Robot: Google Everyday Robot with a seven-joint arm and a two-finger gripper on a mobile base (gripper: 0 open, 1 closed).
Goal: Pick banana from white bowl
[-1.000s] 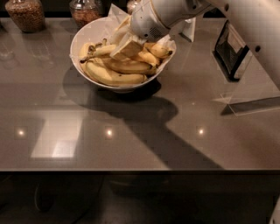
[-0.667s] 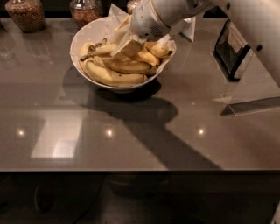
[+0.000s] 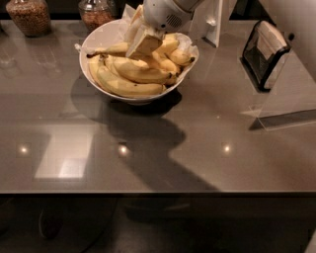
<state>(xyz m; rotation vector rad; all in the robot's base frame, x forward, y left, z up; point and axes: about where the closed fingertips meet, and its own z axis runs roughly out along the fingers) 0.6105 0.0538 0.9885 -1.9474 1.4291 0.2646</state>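
As the arm (image 3: 168,12) slants down from above, the gripper (image 3: 141,43) sits among bananas (image 3: 133,74) in the white bowl (image 3: 98,37), hold unclear.

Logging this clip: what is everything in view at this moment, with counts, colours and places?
counter: one, glossy grey, fills most of the view
white bowl: one, white, back centre-left of the counter
paper: crinkled, white, lining the bowl
bananas: several, yellow, piled in the bowl
jars: two, glass with brown contents, back left edge
black holder: one, dark frame, right side, tilted
clear stand: one, see-through, right side in front of the holder
white panel: one, upright, behind the bowl to its right
arm: one, white, reaching in from the top
gripper: one, down in the bowl on the bananas
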